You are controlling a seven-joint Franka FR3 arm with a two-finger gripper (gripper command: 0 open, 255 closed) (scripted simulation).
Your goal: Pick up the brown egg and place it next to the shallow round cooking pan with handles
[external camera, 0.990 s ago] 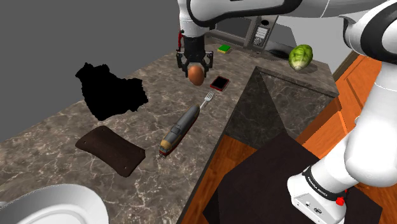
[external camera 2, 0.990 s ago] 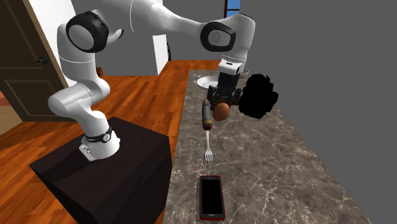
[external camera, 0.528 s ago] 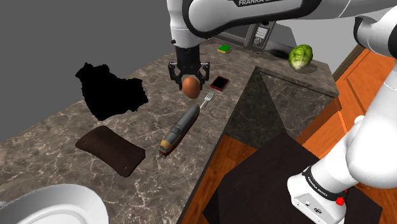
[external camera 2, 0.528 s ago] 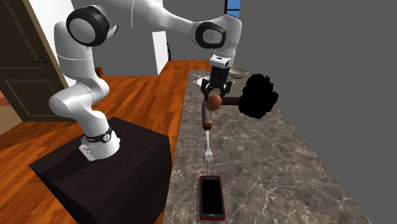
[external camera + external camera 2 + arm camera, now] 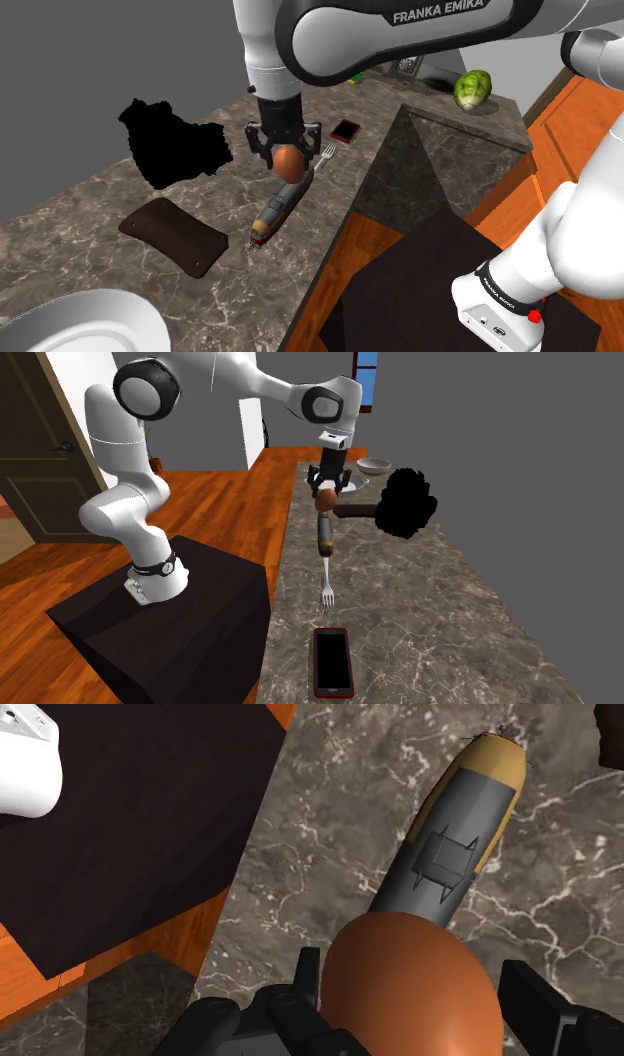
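Shoulder and second exterior views. We saw the white arm rise from its dark stand (image 5: 440,290) at 4 o'clock in the shoulder view and arch across the top of that picture. The lettered forearm lay near 12 o'clock and the wrist pointed straight down. The gripper (image 5: 287,158) hung vertically above the marbled counter (image 5: 80,215). Its two black fingers were spread only as wide as the brown egg (image 5: 289,164) and clasped it on both sides, as the wrist view confirmed for the gripper (image 5: 415,984). The egg (image 5: 410,994) was smooth, oval and reddish-brown, paler on its upper curve. It was carried clear of the counter over one end of a grey-and-yellow toy locomotive (image 5: 455,834). In the shoulder view it lay at 3 o'clock from an irregular black patch (image 5: 175,145), with a red-edged phone (image 5: 345,130) at 2 o'clock from it. In the second exterior view the egg (image 5: 325,499) hung beneath the gripper (image 5: 326,492), at 9 o'clock from that patch (image 5: 405,502).
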